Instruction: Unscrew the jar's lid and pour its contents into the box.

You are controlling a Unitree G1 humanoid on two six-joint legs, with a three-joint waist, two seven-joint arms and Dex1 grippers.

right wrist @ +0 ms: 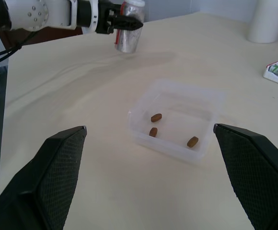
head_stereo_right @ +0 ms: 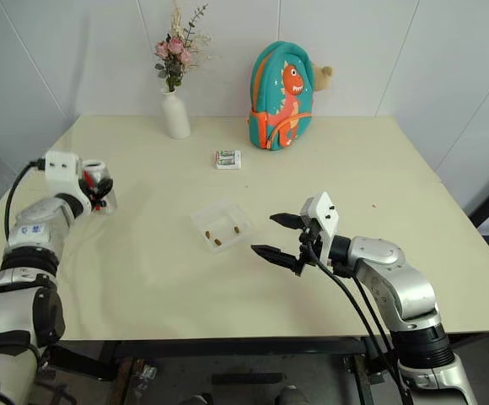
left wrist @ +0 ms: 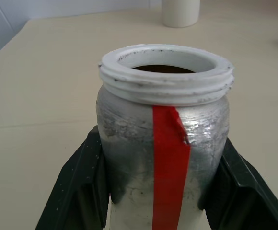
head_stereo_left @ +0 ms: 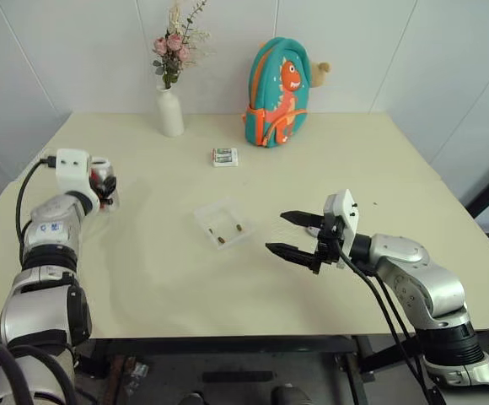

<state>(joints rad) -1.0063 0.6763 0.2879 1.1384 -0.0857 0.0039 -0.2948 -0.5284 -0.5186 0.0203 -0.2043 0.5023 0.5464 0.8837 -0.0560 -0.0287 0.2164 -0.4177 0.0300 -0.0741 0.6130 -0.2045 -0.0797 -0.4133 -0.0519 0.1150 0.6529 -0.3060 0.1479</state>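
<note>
Left eye view: the left gripper (head_stereo_left: pixel 103 187) sits at the middle left of the frame, clamped on the jar (head_stereo_left: pixel 106 184), which stands upright over the table (head_stereo_left: pixel 143 287). The box (head_stereo_left: pixel 223 223) lies near the centre, with small brown pieces (head_stereo_left: pixel 239 227) inside. The right gripper (head_stereo_left: pixel 298 235) hangs at lower right of centre, its fingers spread wide and holding nothing. A vase, a dinosaur backpack and a small packet stand along the upper part.

Right eye view: the same layout; the box sits between the two grippers, nearer the right one, with the jar well off to its left.

Left wrist view: the jar fills the centre, mouth uncapped and upward, a red strip down its side, black fingers (left wrist: pixel 76 187) pressing both flanks.

Right wrist view: the box holds three brown pieces in mid-frame; the jar stands at the upper left.

Judged from this, the pouring looks done, and any further pour would need the jar carried rightward over the box.
</note>
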